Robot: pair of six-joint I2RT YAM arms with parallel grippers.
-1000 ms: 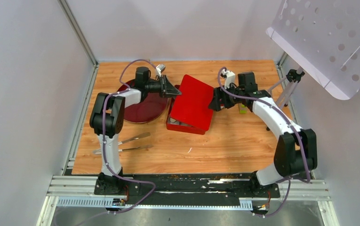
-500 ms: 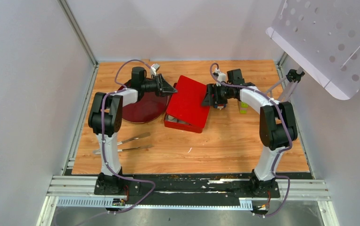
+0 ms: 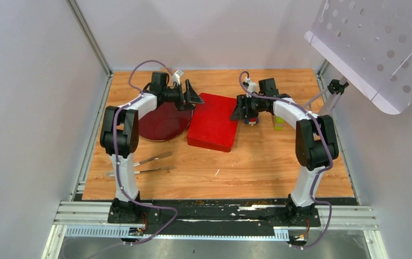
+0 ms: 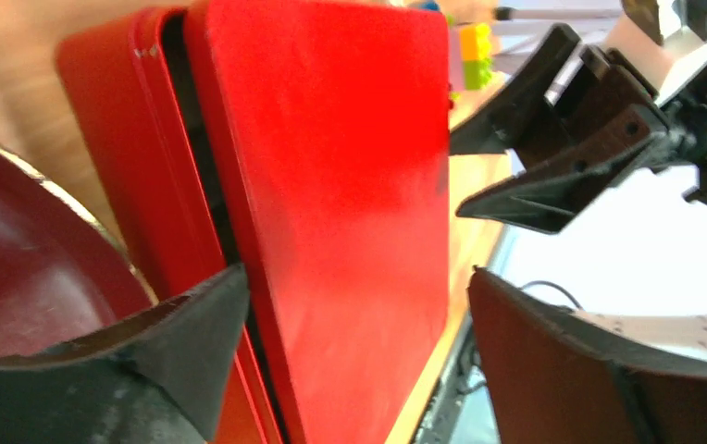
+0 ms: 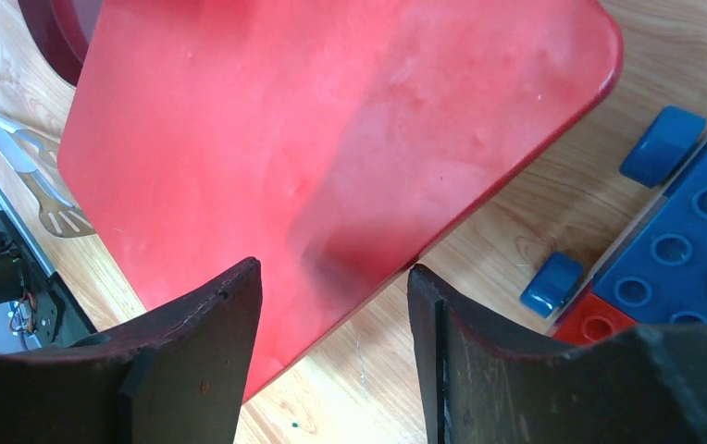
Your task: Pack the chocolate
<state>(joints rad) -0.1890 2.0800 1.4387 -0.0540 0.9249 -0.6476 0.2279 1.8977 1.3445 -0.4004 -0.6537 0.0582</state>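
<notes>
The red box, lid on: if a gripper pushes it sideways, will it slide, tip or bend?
It probably slides: the red box lies low and flat on the wooden table. Its straight edges look stiff, so bending is unlikely. The left wrist view shows a dark gap beside the lid, so a push may shift it.

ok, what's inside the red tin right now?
Can't tell. The red lid sits over the base; the left wrist view shows only a thin dark gap between them. No chocolate visible anywhere; contents are covered.
</notes>
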